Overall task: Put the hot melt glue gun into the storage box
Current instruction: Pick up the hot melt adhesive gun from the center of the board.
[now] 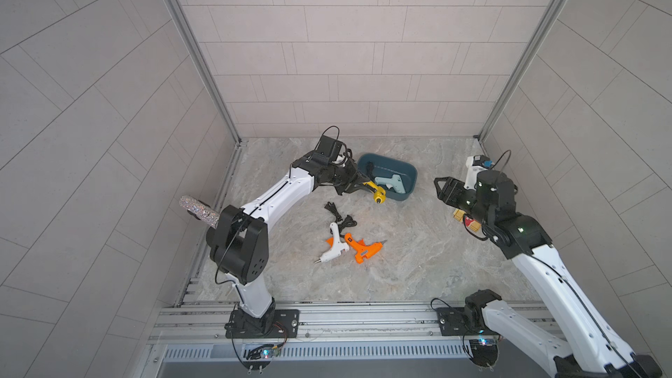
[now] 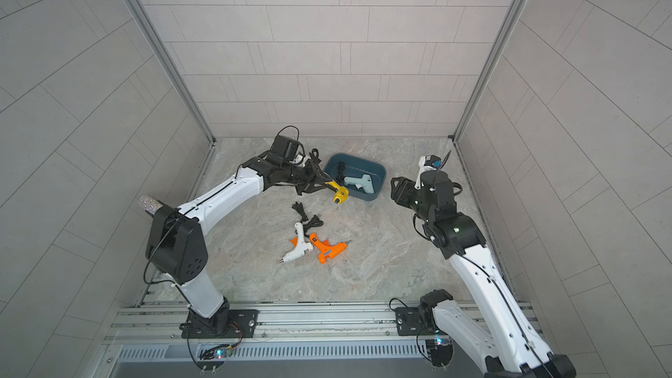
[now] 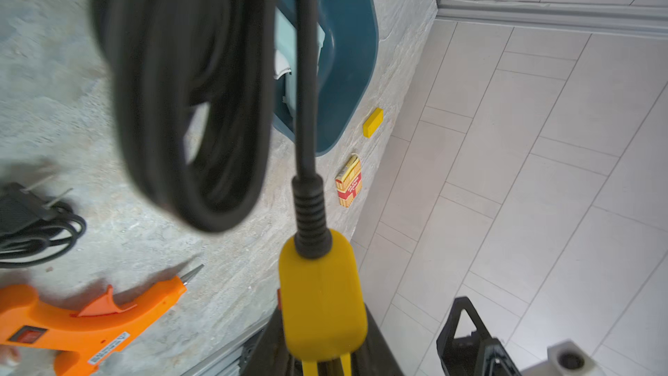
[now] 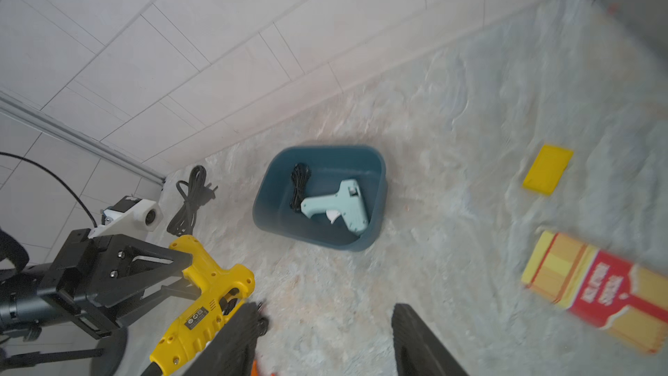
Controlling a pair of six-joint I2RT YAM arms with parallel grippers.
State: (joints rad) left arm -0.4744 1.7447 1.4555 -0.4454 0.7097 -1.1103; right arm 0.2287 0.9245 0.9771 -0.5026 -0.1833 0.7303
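Note:
My left gripper (image 1: 360,184) is shut on a yellow hot melt glue gun (image 1: 376,193), holding it above the table just beside the near-left corner of the dark teal storage box (image 1: 400,197). In the left wrist view the yellow gun (image 3: 321,305) fills the space between the jaws, and its black cord (image 3: 188,103) loops close to the lens. A pale blue-green glue gun (image 4: 339,204) and its black cord lie inside the box (image 4: 274,211). My right gripper (image 1: 442,189) stands open and empty to the right of the box. White (image 1: 332,249) and orange (image 1: 363,249) glue guns lie mid-table.
A loose black cord (image 1: 338,214) lies beside the white and orange guns. A red-and-yellow carton (image 4: 596,287) and a small yellow block (image 4: 547,170) sit near the right wall. A glittery cylinder (image 1: 198,209) sticks out by the left arm. Tiled walls close three sides.

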